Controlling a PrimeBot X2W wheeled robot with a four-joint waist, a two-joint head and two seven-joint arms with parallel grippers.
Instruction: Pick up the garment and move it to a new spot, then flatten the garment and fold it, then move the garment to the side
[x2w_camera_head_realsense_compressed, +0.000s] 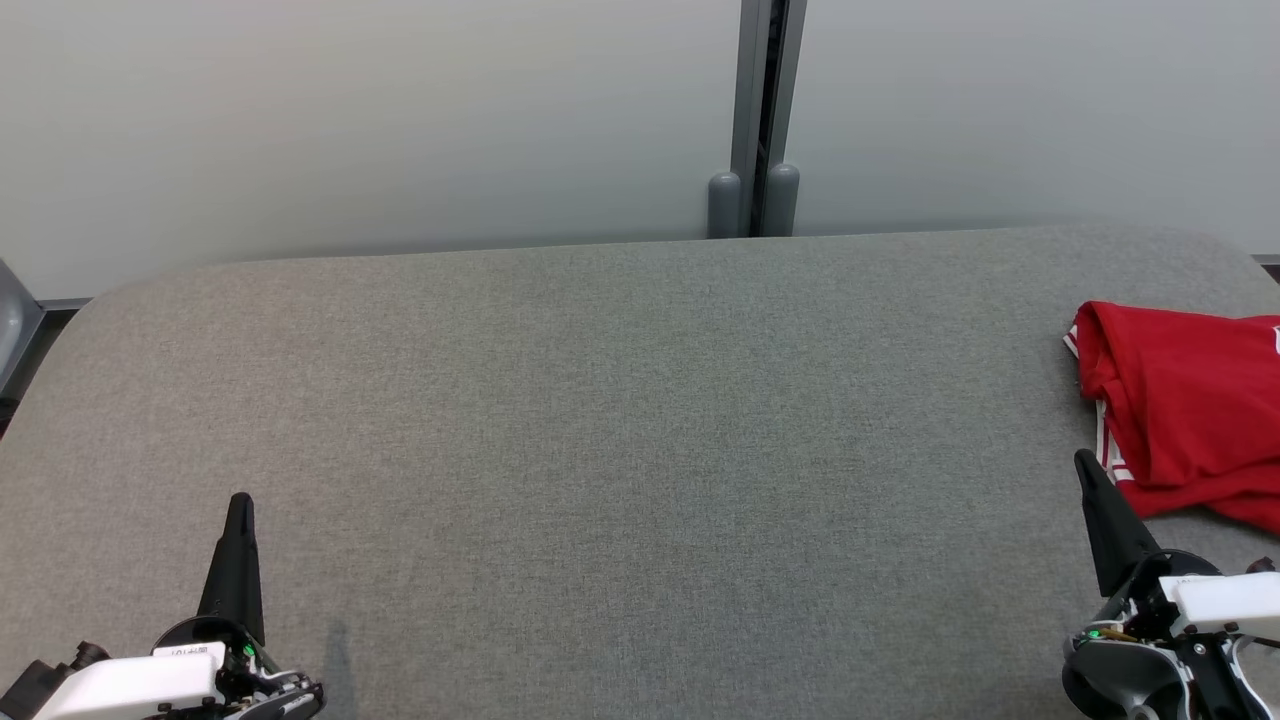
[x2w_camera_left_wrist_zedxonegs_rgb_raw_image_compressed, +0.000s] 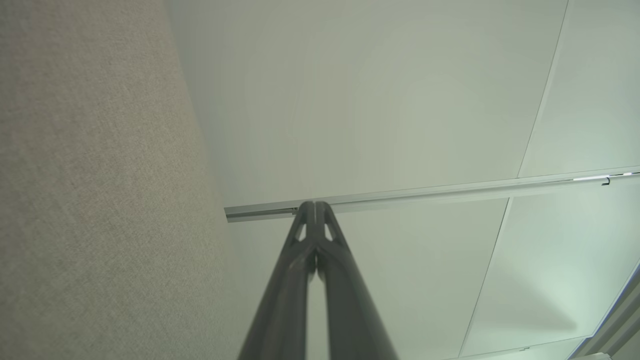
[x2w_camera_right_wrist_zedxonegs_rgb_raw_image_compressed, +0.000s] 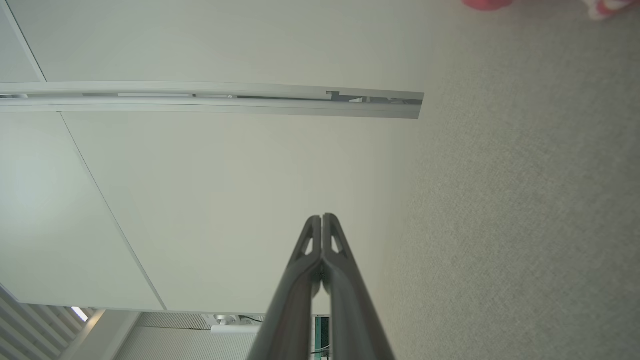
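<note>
While red garment (x2w_camera_head_realsense_compressed: 1190, 410) lies rightward, right end effector (x2w_camera_head_realsense_compressed: 1085, 462) closed just beside.

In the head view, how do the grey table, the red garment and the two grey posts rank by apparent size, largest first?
1. grey table
2. red garment, cut off by the picture's edge
3. grey posts, farther from the camera, so real size unsure

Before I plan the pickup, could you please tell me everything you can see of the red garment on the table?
The red garment is soft cloth with white-striped trim at its left edge, loosely bunched and creased. It lies on the grey table at the right, cut off by the head view's edge. The tip of the shut right gripper stands just beside its near corner; contact is unclear.
</note>
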